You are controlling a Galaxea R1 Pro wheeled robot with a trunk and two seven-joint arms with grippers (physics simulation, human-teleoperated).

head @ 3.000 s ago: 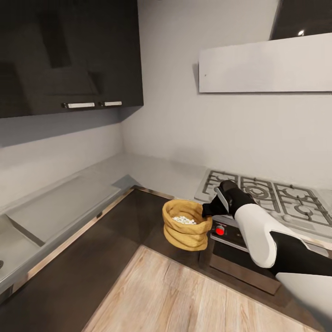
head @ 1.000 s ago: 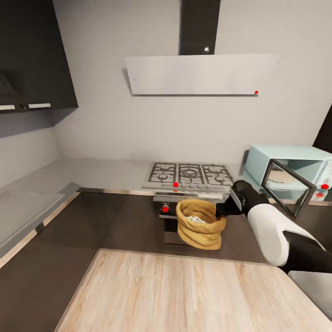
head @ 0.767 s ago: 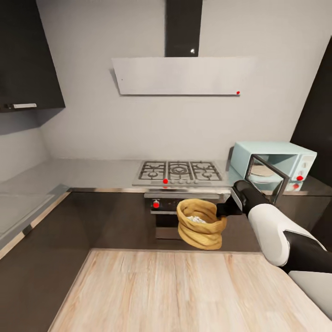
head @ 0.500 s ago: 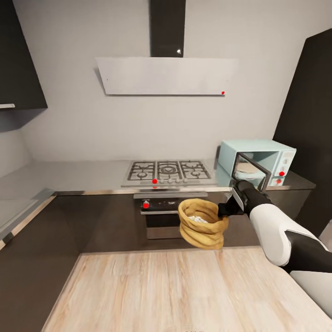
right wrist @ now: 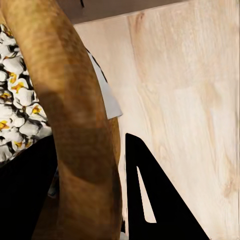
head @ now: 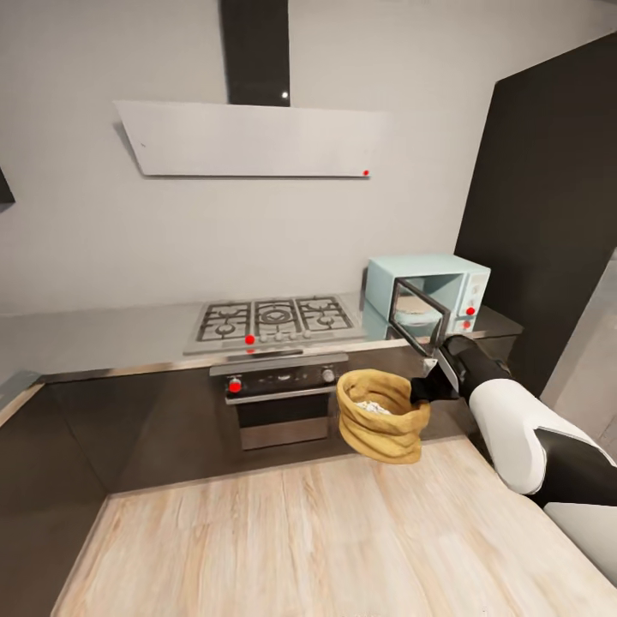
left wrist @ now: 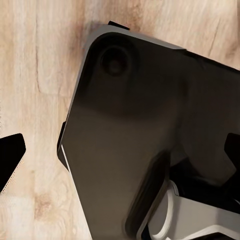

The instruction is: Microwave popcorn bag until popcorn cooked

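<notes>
One squat tan-brown popcorn bag (head: 381, 416) with a thick rolled rim hangs in the air over the light wood plank floor (head: 283, 540), its rim pinched between the fingers of your right gripper (head: 420, 390), with one heap of small whitish popcorn kernels (right wrist: 15, 100) inside. One pale-blue microwave (head: 428, 291) stands on the light-grey glossy countertop (head: 103, 338), its dark glass door (head: 417, 326) swung open, just beside one steel gas hob (head: 272, 319) and beyond the bag. You cannot tell how your left gripper's fingers (left wrist: 10, 157) stand; they hang over the floor near the robot's dark base (left wrist: 150, 140).
</notes>
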